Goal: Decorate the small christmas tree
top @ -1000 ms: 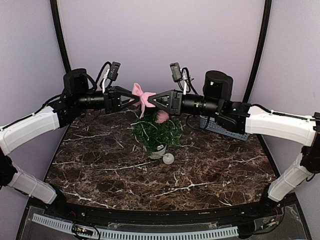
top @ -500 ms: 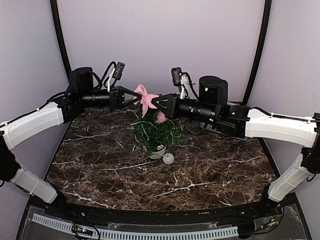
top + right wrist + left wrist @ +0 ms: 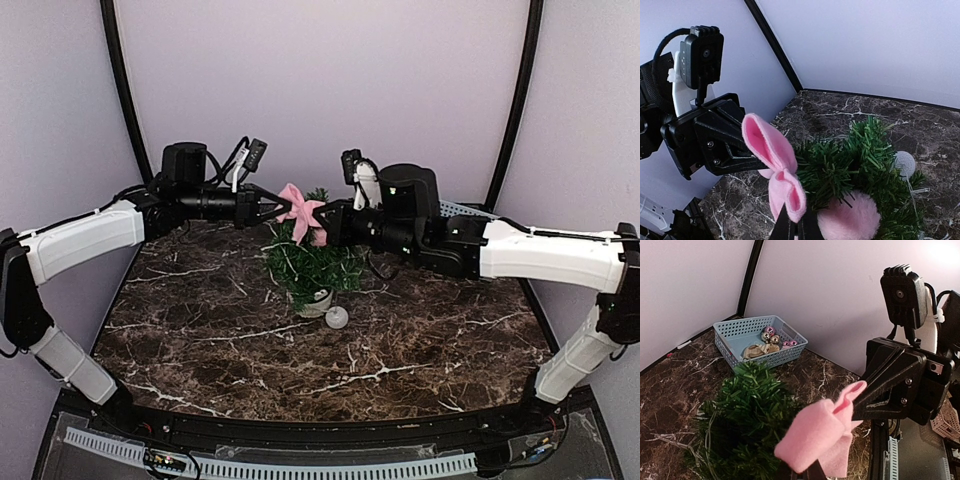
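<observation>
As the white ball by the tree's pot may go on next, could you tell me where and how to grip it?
Probably across its middle, coming down from above on its near right side: the white ball is round and lies on the table, while the pot and the small christmas tree crowd its far left.

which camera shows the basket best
Left wrist: the basket is in full view there, open top, with baubles and something tan inside. The top view shows only a strip of its rim behind the right arm. The right wrist view does not show it.
</observation>
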You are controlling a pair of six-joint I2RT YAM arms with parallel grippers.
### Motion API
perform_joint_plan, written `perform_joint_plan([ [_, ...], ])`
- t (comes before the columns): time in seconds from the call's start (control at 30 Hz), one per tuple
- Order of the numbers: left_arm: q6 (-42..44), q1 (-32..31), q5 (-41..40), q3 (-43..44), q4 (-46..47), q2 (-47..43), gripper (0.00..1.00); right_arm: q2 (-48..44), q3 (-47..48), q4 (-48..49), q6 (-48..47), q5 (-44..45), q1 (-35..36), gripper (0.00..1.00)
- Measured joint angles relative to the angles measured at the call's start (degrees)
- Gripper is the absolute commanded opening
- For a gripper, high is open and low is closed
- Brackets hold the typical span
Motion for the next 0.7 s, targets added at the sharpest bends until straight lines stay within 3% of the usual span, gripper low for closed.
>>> perform_joint_plan([
  [0.7,0.4,0.0,-4.9,0.6,-3.3,2.9,0.00,4.2,2.4,-2.6,-1.4,5.0,0.0,0.00],
])
